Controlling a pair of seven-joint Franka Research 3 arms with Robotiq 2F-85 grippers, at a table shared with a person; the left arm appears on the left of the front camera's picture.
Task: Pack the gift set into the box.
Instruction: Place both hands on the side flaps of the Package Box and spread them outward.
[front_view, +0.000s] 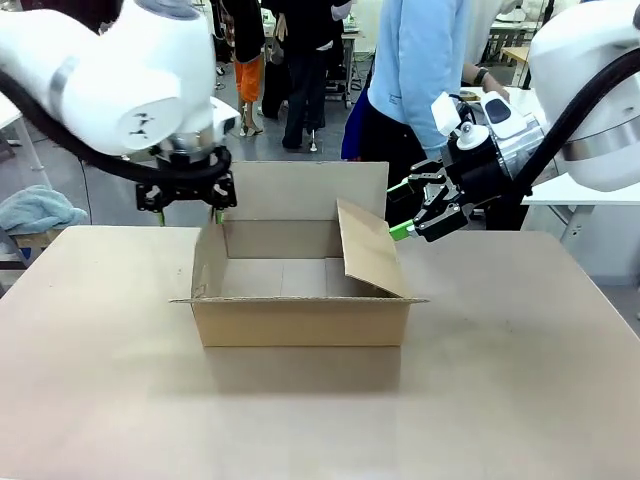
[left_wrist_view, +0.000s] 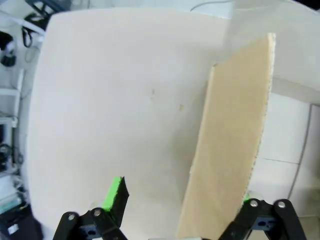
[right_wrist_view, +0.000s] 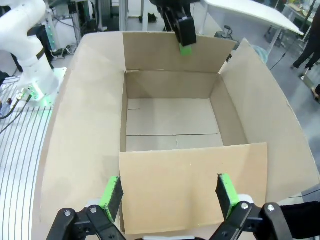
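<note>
Standing open at the centre of the table (front_view: 520, 400), the box (front_view: 300, 322) is shown with its top flaps unfolded. The far flap (front_view: 300, 190) is set upright. The right flap (front_view: 370, 250) is tilted inward over the opening.

In the front view, the left gripper (front_view: 190, 210) is located at the upper left of the frame, just behind the left flap (front_view: 208, 262). In the left wrist view, its fingers are seen spread at the bottom edge, with that flap standing between them, nearer the lower right finger. The gripper is released and nothing is clamped.

The right gripper (front_view: 398, 208) is located right of centre in the front view, just beside the tilted flap. In the right wrist view, its green pads (right_wrist_view: 112, 192) are spread wide at the bottom of the frame, with the flap's face between them. The tool is released, and contact with the flap cannot be determined. The bare cardboard floor of the box is shown at mid-frame.

A person (front_view: 415, 70) in a light blue top is seen at the upper centre, beyond the table.
</note>
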